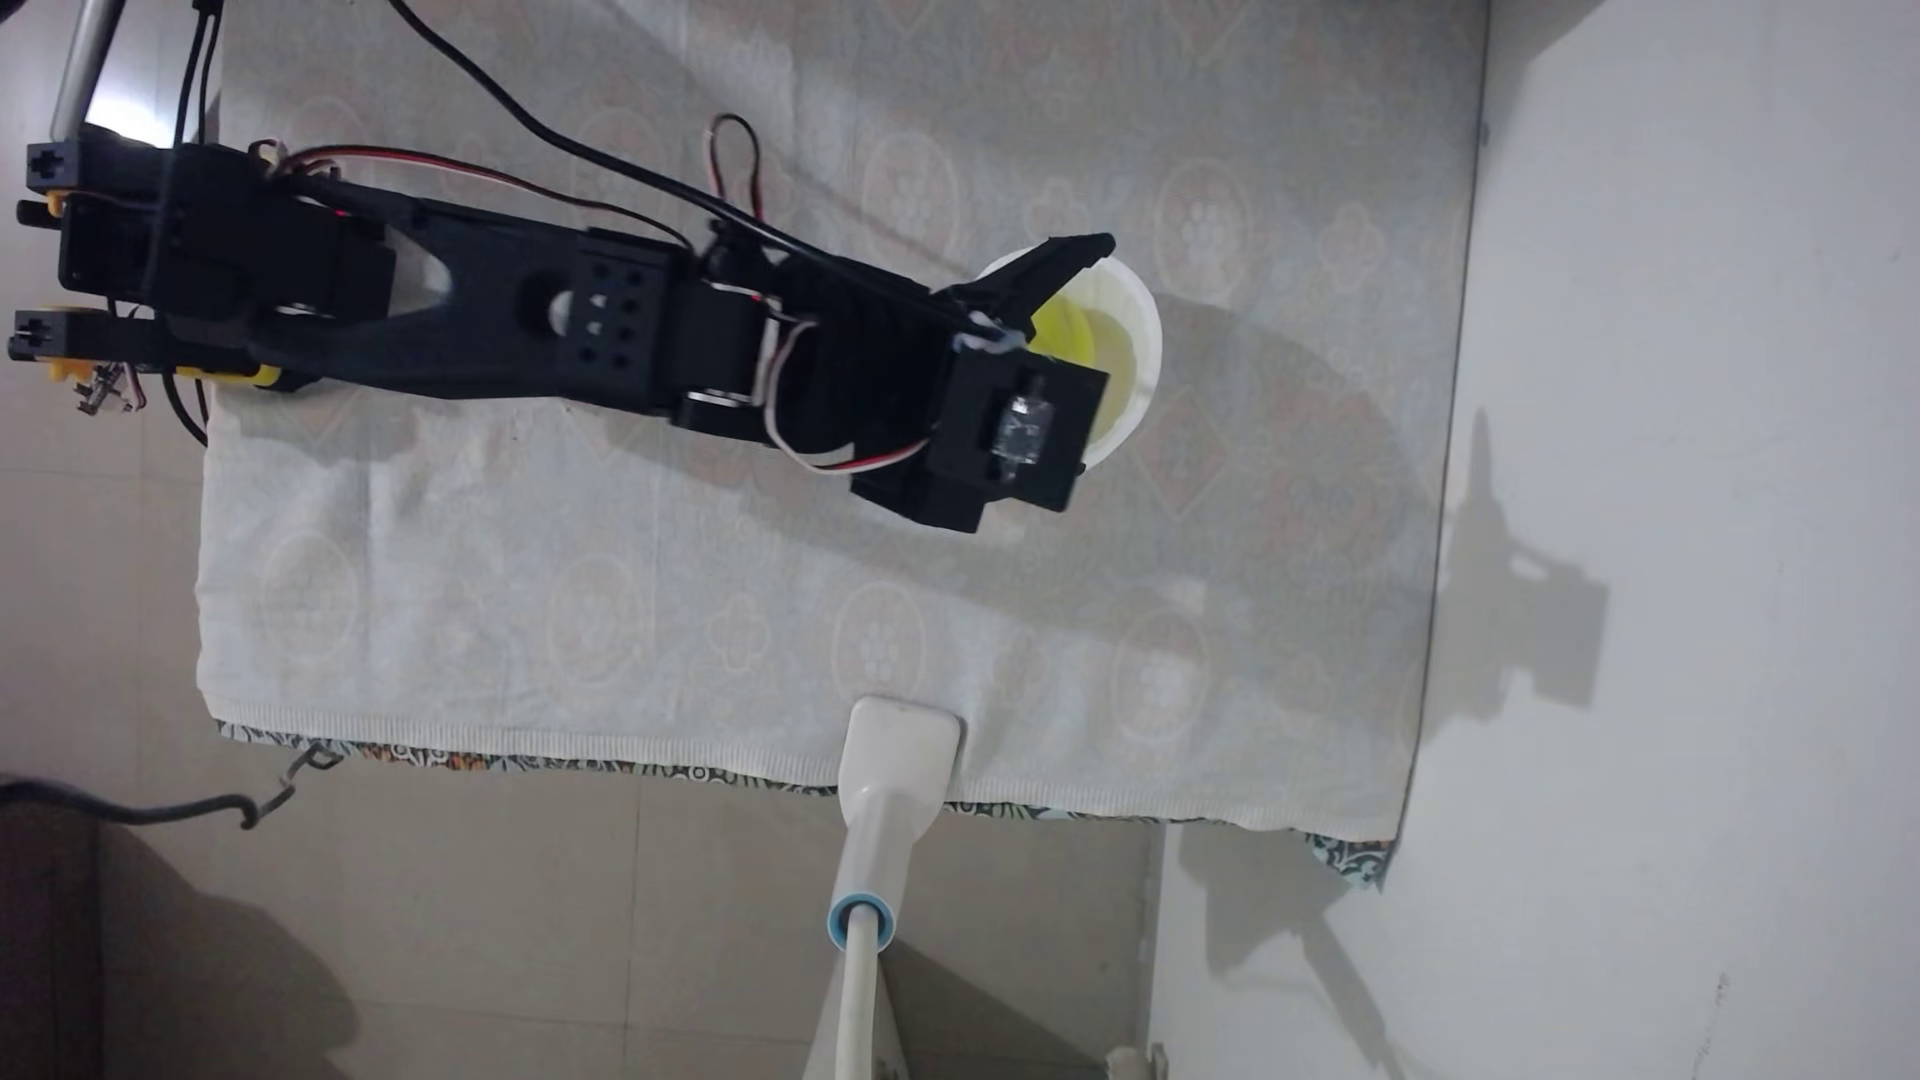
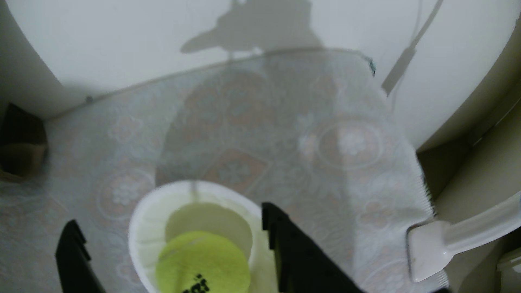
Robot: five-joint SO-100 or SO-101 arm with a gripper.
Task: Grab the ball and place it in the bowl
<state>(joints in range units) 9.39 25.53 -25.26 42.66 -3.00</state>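
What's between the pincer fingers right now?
In the wrist view the ball lies in the bowl, seen in the gap between the two open pincer fingers; neither visibly touches it.

It looks like a home: a patterned cloth [image 1: 727,582] covers the tabletop, with a tiled floor [image 1: 520,914] and a plain white wall [image 1: 1714,415].

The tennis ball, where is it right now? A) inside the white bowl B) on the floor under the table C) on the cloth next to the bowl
A: in the wrist view the tennis ball sits inside the white bowl, with the open gripper fingers spread apart either side of it and not touching it.
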